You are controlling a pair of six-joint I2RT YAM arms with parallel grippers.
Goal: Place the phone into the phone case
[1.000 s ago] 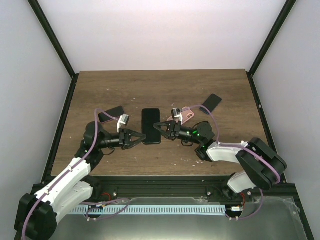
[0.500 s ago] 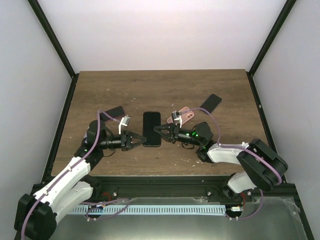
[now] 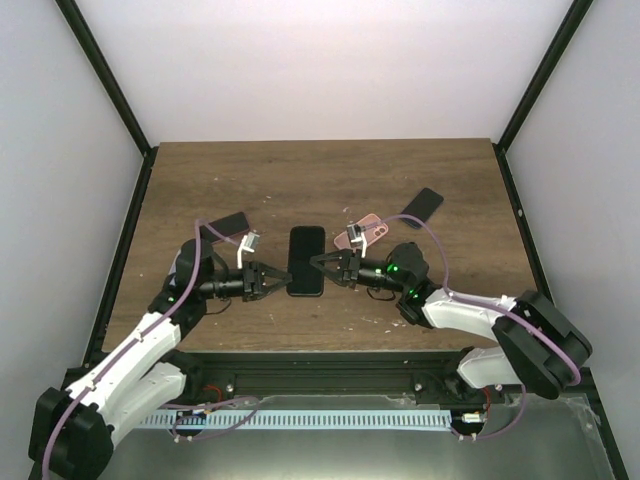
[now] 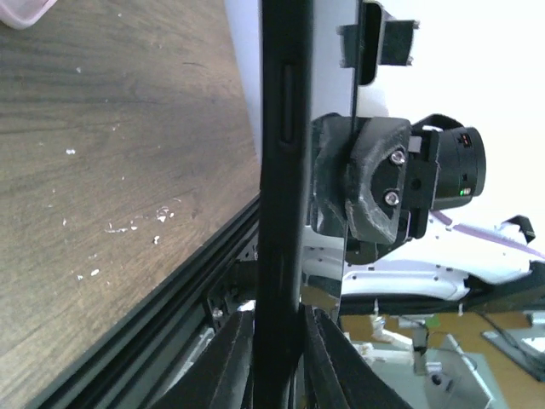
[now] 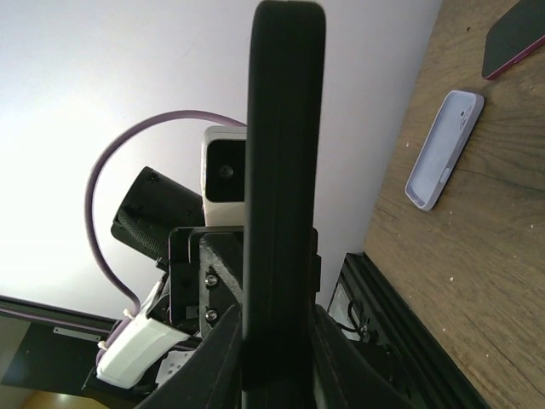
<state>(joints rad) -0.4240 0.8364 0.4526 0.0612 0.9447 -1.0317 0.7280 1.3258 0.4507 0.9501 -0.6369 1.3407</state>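
A black phone (image 3: pixel 306 260) hangs above the table's middle, held between both grippers. My left gripper (image 3: pixel 278 280) is shut on its left long edge and my right gripper (image 3: pixel 318 262) on its right long edge. In the left wrist view the phone (image 4: pixel 281 170) is edge-on, a thick black rim with a glossy face, and the gripper (image 4: pixel 277 319) clamps it. In the right wrist view the phone (image 5: pixel 285 153) is edge-on too, with the gripper (image 5: pixel 277 319) clamping it. I cannot tell phone from case in the held piece. A pink case (image 3: pixel 368 227) lies behind the right gripper.
A dark phone lies at the right rear. A dark flat item (image 3: pixel 222 227) lies by the left arm. The right wrist view shows a pale lilac case (image 5: pixel 444 149) and a dark red-rimmed phone (image 5: pixel 515 34) on the wood.
Both grippers and the black phone between them have shifted slightly downward. Both grips have stayed shut on it.
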